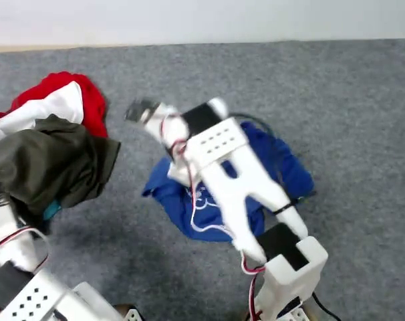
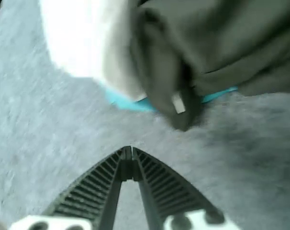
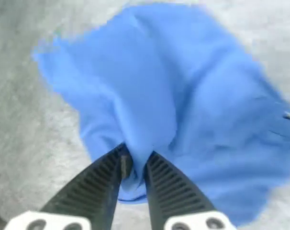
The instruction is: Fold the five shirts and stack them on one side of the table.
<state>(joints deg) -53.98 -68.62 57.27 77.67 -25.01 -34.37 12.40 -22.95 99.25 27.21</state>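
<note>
Right fingers (image 3: 157, 167): clamped on a raised fold of the blue shirt (image 3: 183, 96), with cloth pinched between the tips.
Left fingers (image 2: 126, 160): closed tip to tip with nothing between them, over bare surface (image 1: 343, 100) near the hem of the olive shirt (image 1: 55, 164).
Blue shirt: crumpled and unfolded near the middle of the surface, partly under the right arm (image 1: 236, 174).
Olive shirt: on top of a loose heap at the left side, draped over the other cloth.
White shirt (image 1: 55, 107): in the same heap, on the far side of the olive shirt and touching it.
Red shirt (image 1: 92, 107): at the far edge of the heap, showing round the white shirt.
Teal shirt (image 2: 130, 103): a thin edge sticking out from under the olive shirt.
Left arm (image 1: 22, 281): at the near left corner, beside the heap.
</note>
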